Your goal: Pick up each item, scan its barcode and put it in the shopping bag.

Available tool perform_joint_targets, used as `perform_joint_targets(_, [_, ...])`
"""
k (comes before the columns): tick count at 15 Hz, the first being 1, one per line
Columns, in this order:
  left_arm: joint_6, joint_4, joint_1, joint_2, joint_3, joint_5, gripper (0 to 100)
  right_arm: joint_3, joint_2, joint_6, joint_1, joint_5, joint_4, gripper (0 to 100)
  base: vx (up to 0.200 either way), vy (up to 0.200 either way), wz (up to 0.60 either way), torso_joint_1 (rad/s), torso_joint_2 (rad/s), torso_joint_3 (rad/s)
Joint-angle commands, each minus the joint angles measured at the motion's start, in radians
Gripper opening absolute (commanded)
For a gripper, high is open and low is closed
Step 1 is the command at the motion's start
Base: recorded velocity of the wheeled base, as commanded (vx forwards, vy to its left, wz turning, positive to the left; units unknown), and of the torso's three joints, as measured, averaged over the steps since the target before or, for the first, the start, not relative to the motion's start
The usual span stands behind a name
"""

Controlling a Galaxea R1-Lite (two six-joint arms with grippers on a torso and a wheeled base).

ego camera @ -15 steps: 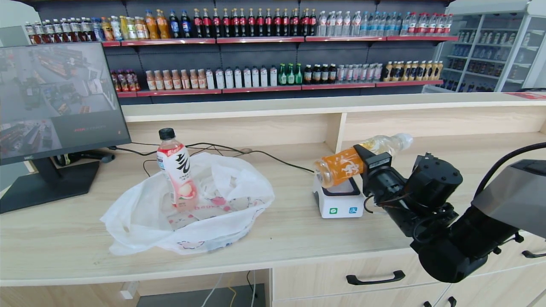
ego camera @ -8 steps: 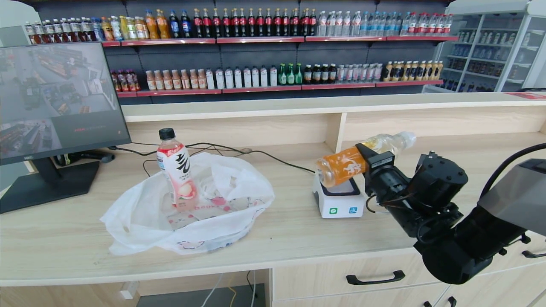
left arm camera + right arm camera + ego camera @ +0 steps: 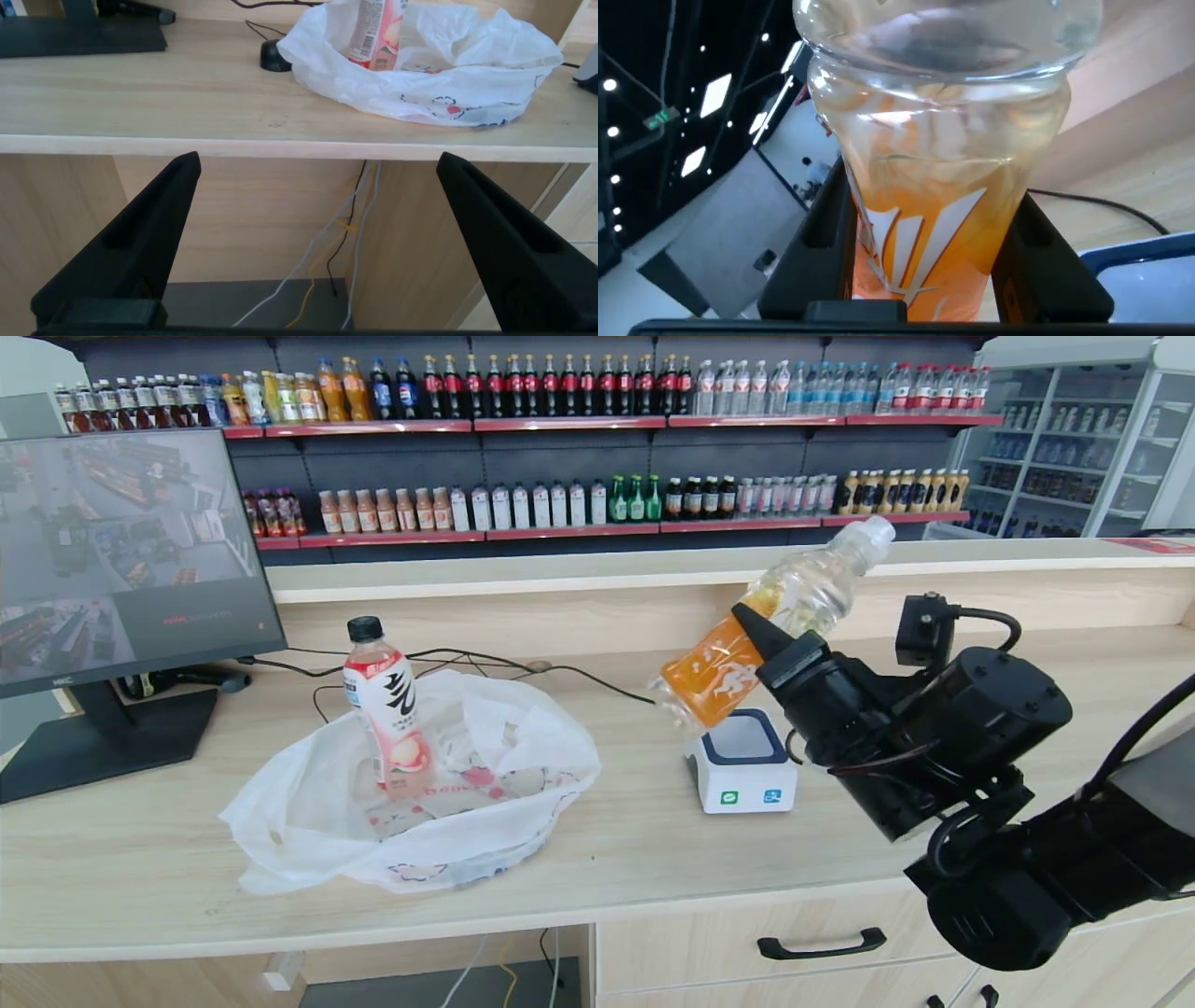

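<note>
Bottle [image 3: 714, 677], orange-labelled, clamped tilted in right pincer [image 3: 761, 637] above scanner [image 3: 742, 775].

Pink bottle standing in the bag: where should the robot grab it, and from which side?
Probably the upper body of the pink bottle, just under its black cap, coming in level from the front. It stands nearly upright, and the shopping bag folds lie around its base and pile up behind it, so the top part sticks out free.
</note>
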Motion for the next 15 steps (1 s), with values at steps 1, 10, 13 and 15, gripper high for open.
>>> perform_joint_targets(1, [-0.001, 0.0, 0.0, 0.0, 0.0, 0.0, 100, 0.022, -0.065, -0.101, 0.034, 0.072, -0.001, 0, 0.0, 0.0, 0.0, 0.0, 0.0, 0.0])
perform_joint_targets(10, [0.001, 0.0, 0.0, 0.0, 0.0, 0.0, 100, 0.088, -0.071, -0.767, 0.054, 0.255, -0.001, 0, 0.0, 0.0, 0.0, 0.0, 0.0, 0.0])
perform_joint_targets(13, [0.001, 0.0, 0.0, 0.0, 0.0, 0.0, 100, 0.089, -0.068, -0.767, 0.051, 0.255, -0.001, 0, 0.0, 0.0, 0.0, 0.0, 0.0, 0.0])
perform_joint_targets(15, [0.001, 0.0, 0.0, 0.0, 0.0, 0.0, 100, 0.088, -0.068, -0.767, 0.051, 0.255, -0.001, 0, -0.1, 0.0, 0.0, 0.004, 0.0, 0.009])
